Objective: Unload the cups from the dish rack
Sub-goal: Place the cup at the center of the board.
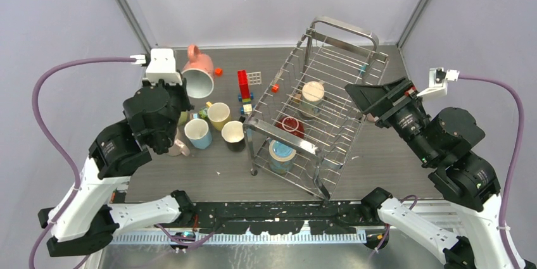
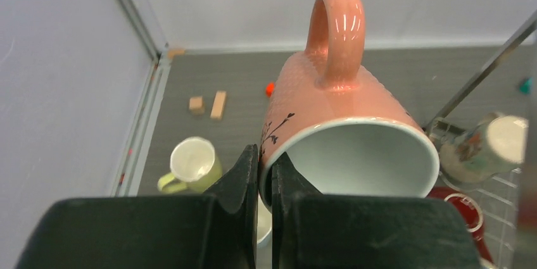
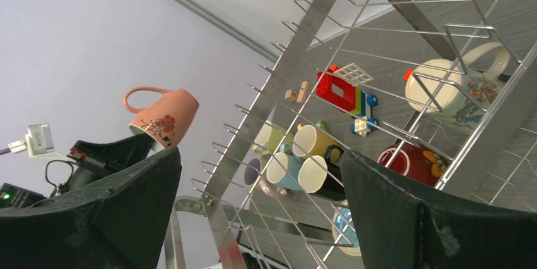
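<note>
My left gripper [image 2: 265, 162] is shut on the rim of a pink cup [image 2: 342, 111], one finger inside and one outside. It holds the cup tipped in the air above the table's left [image 1: 199, 73]. The dish rack [image 1: 342, 28] stands diagonally at centre right. In it are a cream cup [image 1: 312, 95], a dark red cup [image 1: 292, 126] and a blue-and-tan banded cup [image 1: 280, 155]. At the rack's right side my right gripper [image 1: 367, 101] stands open and empty [image 3: 259, 155], facing the wires. Yellow [image 1: 218, 114], light blue [image 1: 197, 133] and black [image 1: 233, 133] cups stand on the table left of the rack.
A yellow-green cup [image 2: 190, 164] sits under my left arm. A red toy block tower [image 1: 244, 85], small red blocks [image 1: 218, 71] and a white grid piece [image 1: 254, 78] lie behind the cups. Two wooden blocks [image 2: 209, 104] lie near the left wall.
</note>
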